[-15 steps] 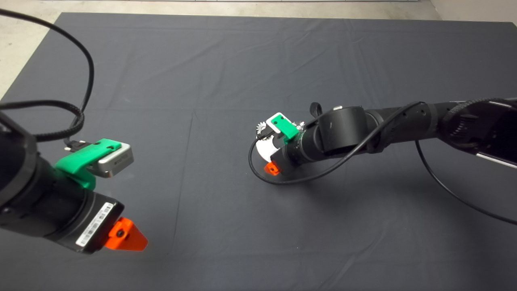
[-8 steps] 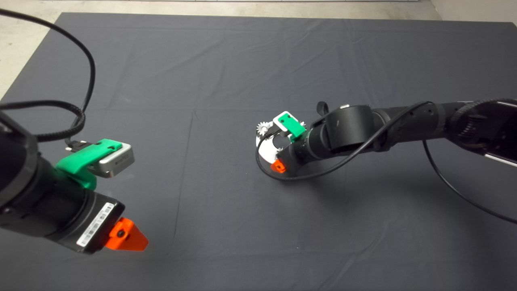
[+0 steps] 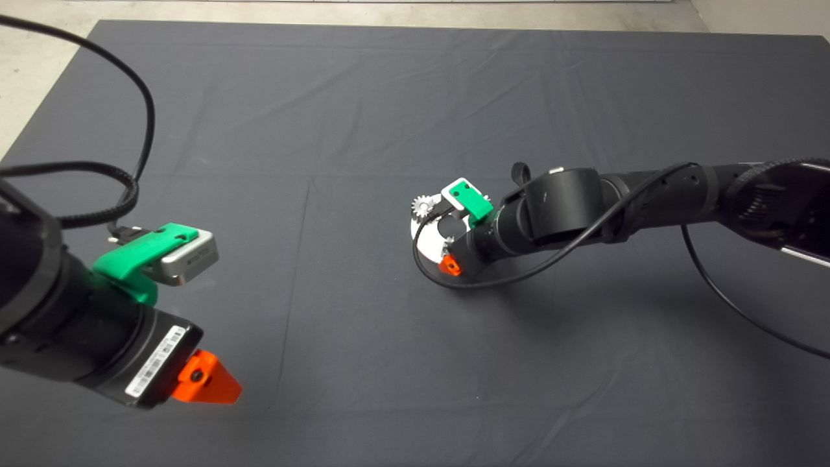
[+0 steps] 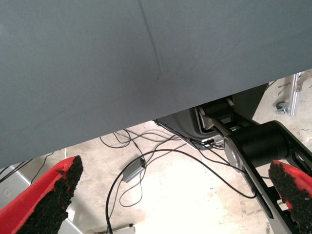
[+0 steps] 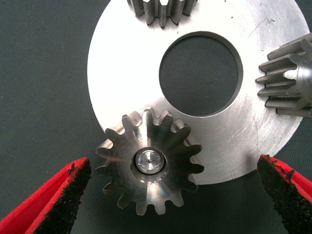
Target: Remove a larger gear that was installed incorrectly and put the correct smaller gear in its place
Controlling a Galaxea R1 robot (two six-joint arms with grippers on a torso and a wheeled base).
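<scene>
The larger gear [image 5: 148, 168], dark grey steel with chunky shiny teeth, sits on a pin at the rim of a round silver plate [image 5: 122, 73]. My right gripper [image 5: 173, 180] hangs open just above it, one red finger on each side and neither touching. In the head view this gripper [image 3: 447, 256] is low over the plate [image 3: 425, 243] at mid-mat, and its arm hides the larger gear. The smaller gear is out of view. My left gripper [image 3: 207, 383] waits open at the lower left edge.
Two paler silvery gears [image 5: 163, 12] [image 5: 287, 78] stand on the plate around its wide centre hole [image 5: 200, 73]; one gear [image 3: 423, 207] shows in the head view. A black cable [image 3: 454, 282] loops beside the plate. Left wrist view: mat edge, floor, cables.
My right gripper has shifted a little to the right over the plate, uncovering more of it. The left arm has barely moved.
</scene>
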